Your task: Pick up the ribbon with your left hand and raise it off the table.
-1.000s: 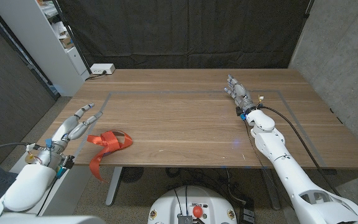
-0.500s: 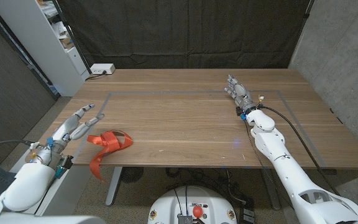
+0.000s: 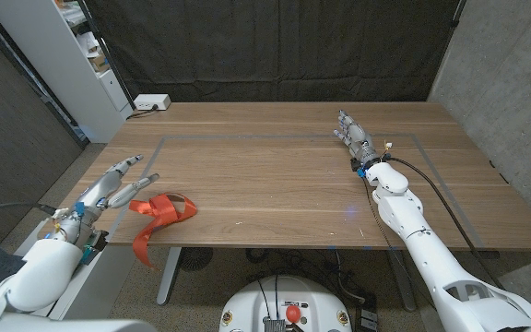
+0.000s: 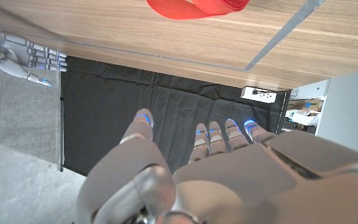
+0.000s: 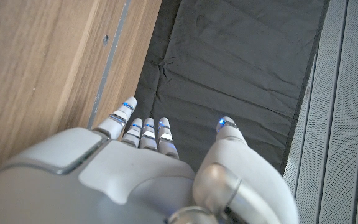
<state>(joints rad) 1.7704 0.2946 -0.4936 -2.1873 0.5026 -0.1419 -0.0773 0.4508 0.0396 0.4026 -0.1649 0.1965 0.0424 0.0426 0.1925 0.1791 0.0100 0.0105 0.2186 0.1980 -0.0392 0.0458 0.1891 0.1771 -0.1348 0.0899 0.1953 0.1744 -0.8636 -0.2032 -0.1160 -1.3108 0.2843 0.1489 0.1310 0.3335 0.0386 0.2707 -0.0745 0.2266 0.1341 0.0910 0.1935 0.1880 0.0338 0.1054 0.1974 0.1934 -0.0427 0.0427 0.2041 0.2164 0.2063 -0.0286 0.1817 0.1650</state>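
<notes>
Your left hand: fingers together, thumb apart, holding nothing, tips pointing past the one crumpled red fabric ribbon. That ribbon lies at the wooden table's seven o'clock corner, one tail drooping over the near edge. Your right hand: fingers straight and together, empty, at two o'clock. Table surface smooth, brown-grained.

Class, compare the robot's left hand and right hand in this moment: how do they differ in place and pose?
The left hand is at the table's near left edge, right beside the red ribbon; the right hand is far across the table, with nothing near it. The left hand's fingers lie close together, thumb apart, and point past the ribbon toward the table's far side; the right hand's fingers lie close together, pointing away. Both hands hold nothing.
</notes>
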